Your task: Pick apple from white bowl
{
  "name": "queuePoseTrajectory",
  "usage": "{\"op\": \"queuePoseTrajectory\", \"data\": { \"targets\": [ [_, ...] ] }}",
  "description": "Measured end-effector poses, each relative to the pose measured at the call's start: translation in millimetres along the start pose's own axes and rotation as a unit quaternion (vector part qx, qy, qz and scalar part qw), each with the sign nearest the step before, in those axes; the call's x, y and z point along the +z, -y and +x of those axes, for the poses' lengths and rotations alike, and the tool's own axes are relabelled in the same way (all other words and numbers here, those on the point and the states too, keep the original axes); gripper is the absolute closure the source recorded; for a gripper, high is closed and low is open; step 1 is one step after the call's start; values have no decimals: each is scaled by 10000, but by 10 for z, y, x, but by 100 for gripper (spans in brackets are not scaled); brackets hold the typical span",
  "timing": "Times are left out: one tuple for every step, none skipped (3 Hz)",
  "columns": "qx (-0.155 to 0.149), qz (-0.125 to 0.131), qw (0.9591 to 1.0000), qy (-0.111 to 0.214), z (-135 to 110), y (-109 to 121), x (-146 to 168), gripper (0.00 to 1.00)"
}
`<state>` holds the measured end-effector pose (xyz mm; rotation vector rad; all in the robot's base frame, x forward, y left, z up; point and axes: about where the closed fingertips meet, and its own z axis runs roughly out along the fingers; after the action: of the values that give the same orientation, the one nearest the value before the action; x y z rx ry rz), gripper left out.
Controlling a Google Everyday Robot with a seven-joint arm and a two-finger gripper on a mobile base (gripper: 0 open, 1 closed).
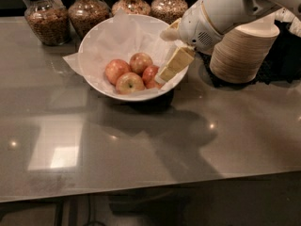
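The white bowl (pixel 96 86) stands at the back middle of the grey counter, lined with crinkled white paper (pixel 117 36). Several red-yellow apples lie in it: one at the left (pixel 116 69), one at the back (pixel 141 61), one at the front (pixel 129 83), and one at the right (pixel 150 73). My gripper (pixel 161 76), beige with a white wrist (pixel 207 18), reaches in over the bowl's right rim from the upper right. Its tip is right next to the rightmost apple. It holds nothing that I can see.
A tall stack of beige disposable bowls (pixel 242 53) stands just right of the white bowl, under my arm. Several glass jars of grains and nuts (pixel 44 20) line the back edge. The counter (pixel 141 145) stretches toward the front edge.
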<state>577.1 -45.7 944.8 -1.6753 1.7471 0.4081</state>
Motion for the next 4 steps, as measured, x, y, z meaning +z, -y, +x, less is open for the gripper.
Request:
{"op": "queuePoseTrajectory", "data": {
  "targets": [
    [58, -127, 9999, -22, 43, 1, 106, 21],
    [110, -299, 9995, -61, 85, -19, 249, 22],
    [140, -402, 9991, -81, 109, -16, 346, 23],
    [125, -465, 9988, -106, 97, 12, 418, 25]
  ]
}}
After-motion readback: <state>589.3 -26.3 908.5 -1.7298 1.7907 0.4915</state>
